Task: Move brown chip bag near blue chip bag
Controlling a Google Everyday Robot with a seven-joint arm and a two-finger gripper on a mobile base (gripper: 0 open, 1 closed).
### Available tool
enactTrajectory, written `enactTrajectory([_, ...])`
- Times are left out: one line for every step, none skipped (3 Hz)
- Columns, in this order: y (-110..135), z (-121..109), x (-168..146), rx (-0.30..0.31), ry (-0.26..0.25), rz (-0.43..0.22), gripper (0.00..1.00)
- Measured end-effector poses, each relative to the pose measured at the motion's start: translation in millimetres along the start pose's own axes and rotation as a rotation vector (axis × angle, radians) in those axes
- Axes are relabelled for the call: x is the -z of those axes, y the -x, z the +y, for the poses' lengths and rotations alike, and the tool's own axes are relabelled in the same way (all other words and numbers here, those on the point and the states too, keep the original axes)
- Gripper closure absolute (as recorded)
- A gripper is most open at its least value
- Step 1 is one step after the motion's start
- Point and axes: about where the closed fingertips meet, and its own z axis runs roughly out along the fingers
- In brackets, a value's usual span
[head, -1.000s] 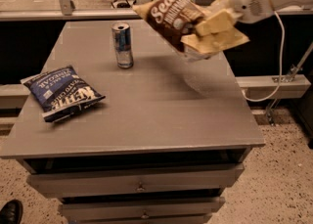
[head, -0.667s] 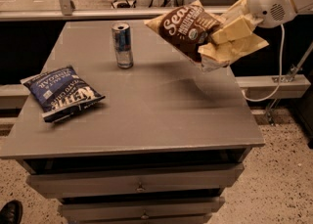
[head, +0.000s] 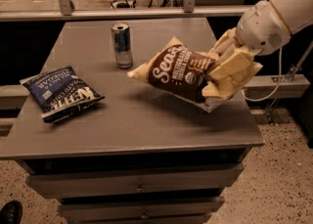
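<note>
The blue chip bag (head: 61,92) lies flat at about 9 o'clock on the grey table (head: 146,125), its left corner close to the table's left edge; bare tabletop lies open to its right and towards the front edge. A silver-and-blue can (head: 122,44) stands upright near 11 o'clock, well apart from both bags. The brown chip bag (head: 178,71) hangs tilted above the table at about 3 o'clock, its tan left tip pointing towards the can and a shadow on the top beneath it. The gripper (head: 222,77) reaches in from 2 o'clock over the right edge, jaws clamped on the bag's right end; the white arm (head: 274,17) runs up and to the right.
</note>
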Motion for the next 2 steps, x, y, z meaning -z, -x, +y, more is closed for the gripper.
enactTrajectory([4.5, 25.8, -26.4, 0.076, 0.106, 0.019, 1.0])
enactTrajectory([14.8, 36.0, -48.5, 0.137, 0.162, 0.023, 1.0])
